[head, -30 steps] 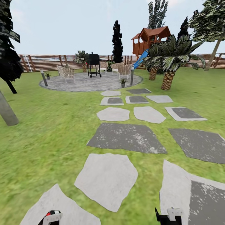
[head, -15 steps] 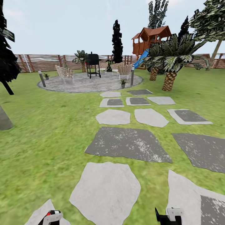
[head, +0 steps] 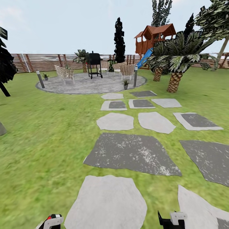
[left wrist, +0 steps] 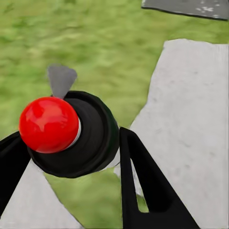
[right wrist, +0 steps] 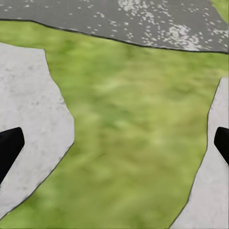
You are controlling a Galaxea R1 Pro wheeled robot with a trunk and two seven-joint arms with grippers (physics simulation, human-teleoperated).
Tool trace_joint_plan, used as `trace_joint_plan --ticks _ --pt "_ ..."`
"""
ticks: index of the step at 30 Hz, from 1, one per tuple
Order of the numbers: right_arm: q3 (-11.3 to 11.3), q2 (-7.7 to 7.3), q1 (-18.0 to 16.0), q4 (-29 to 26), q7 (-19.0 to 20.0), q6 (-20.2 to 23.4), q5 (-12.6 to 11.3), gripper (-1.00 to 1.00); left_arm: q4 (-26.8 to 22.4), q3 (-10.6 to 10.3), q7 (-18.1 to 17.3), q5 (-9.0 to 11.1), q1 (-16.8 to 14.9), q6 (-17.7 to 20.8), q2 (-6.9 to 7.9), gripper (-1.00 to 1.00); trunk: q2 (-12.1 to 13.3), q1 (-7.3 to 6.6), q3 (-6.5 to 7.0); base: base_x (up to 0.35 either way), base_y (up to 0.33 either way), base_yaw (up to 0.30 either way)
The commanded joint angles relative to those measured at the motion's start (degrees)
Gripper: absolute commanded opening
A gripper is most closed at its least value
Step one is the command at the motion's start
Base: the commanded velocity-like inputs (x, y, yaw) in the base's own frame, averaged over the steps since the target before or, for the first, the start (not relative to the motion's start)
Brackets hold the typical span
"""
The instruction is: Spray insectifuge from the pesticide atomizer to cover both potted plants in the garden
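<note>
Grass and flat stones (head: 108, 202) slide nearer under me, so I am rolling closer to the far round patio (head: 90, 84). My left claw (left wrist: 67, 157) grips the bottle (left wrist: 78, 138), its red-knobbed top pointing back toward my wrist. My right claw (right wrist: 114, 145) hangs wide and empty. Two little plants (head: 126, 84) wait far ahead.

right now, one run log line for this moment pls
phase: crossing lawn on stepping stones | left gripper: shut on pesticide atomizer | right gripper: open, empty | potted plants: far ahead on paved round
</note>
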Motion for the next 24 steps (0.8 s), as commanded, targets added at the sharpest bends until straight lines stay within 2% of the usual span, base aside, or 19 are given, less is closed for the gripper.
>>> trace_joint_plan --ticks 1,24 --pt "0.01 0.0 -0.03 0.04 -0.02 -0.16 0.03 1.0 0.05 0.02 0.06 0.0 -0.03 -0.19 0.0 -1.0 -0.02 0.02 -0.05 0.34 0.0 0.0" --pt "0.01 0.01 -0.03 0.04 -0.02 -0.16 0.03 1.0 0.05 0.02 0.06 0.0 -0.03 -0.1 0.0 -1.0 -0.02 0.02 -0.05 0.34 0.0 0.0"
